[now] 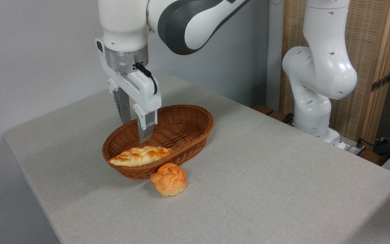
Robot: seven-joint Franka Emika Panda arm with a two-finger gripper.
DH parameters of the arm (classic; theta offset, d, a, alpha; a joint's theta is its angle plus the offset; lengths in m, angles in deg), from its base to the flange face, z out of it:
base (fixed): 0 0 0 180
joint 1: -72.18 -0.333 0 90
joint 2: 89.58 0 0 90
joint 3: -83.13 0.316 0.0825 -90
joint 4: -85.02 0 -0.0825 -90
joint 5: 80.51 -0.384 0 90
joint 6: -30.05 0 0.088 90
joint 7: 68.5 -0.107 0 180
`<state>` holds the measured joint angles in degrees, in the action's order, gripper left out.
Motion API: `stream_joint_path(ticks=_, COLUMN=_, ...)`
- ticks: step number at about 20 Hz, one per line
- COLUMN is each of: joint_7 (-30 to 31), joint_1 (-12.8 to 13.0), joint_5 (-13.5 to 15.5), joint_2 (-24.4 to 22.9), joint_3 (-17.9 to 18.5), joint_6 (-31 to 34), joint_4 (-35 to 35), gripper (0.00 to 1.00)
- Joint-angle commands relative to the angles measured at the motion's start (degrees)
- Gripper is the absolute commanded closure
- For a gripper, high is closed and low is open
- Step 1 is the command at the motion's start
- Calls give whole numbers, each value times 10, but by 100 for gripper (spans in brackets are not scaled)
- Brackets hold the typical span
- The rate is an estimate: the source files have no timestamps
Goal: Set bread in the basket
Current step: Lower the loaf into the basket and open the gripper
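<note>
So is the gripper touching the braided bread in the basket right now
Apart. The camera view shows the open gripper above the bread, with basket weave visible between them.

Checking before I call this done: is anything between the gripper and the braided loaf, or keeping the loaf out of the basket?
Nothing visible. The gripper hangs open just above the bread, which already lies inside the basket. The round bun sits outside, against its front wall.

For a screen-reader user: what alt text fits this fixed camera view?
A braided bread lies in the near end of an oval wicker basket on a grey table, the open gripper just above it. A small round bun sits outside, against the basket.
</note>
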<state>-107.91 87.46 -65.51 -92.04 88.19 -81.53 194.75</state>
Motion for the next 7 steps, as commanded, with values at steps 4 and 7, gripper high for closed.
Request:
stream_joint_path(ticks=4, joint_7=7, joint_1=-5, joint_5=-31, joint_2=-4, joint_3=5, joint_6=11, joint_4=-7, gripper=0)
stream_joint_path(ticks=7, joint_7=4, joint_1=-10, joint_5=-68, joint_2=-6, joint_3=6, joint_6=10, joint_4=-7, gripper=0)
